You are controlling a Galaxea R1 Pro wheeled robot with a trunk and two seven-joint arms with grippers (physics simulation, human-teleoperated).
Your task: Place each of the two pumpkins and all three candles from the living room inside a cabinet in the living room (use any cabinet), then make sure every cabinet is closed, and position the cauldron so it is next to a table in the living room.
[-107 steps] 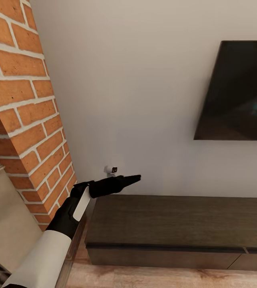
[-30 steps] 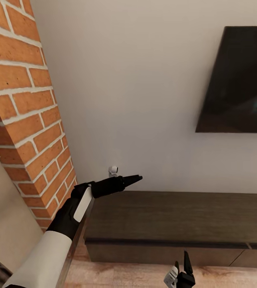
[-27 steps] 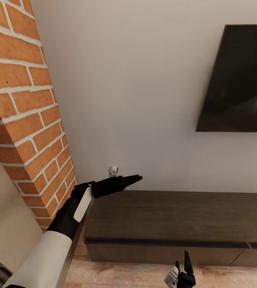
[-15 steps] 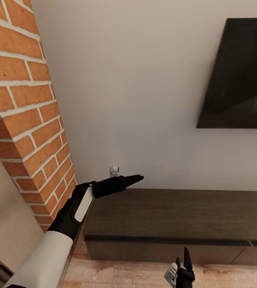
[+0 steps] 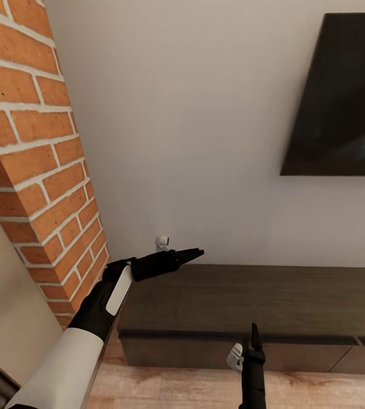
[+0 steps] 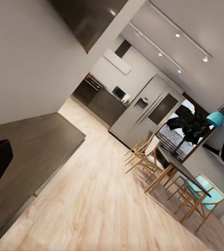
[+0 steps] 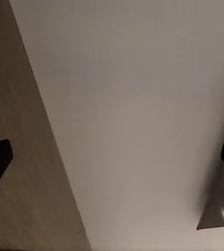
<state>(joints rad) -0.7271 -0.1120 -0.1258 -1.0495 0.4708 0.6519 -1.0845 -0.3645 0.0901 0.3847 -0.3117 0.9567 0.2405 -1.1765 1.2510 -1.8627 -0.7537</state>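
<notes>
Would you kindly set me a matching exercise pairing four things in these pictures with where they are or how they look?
Things:
1. cabinet
2. television
3. brick column
4. right tool

Descriptions:
A. orange-red, at the head view's left
B. dark screen mounted on the white wall
C. raised in front of the drawer fronts
D. long, low, dark-brown, drawers shut

Pairs: 1-D, 2-B, 3-A, 4-C
</notes>
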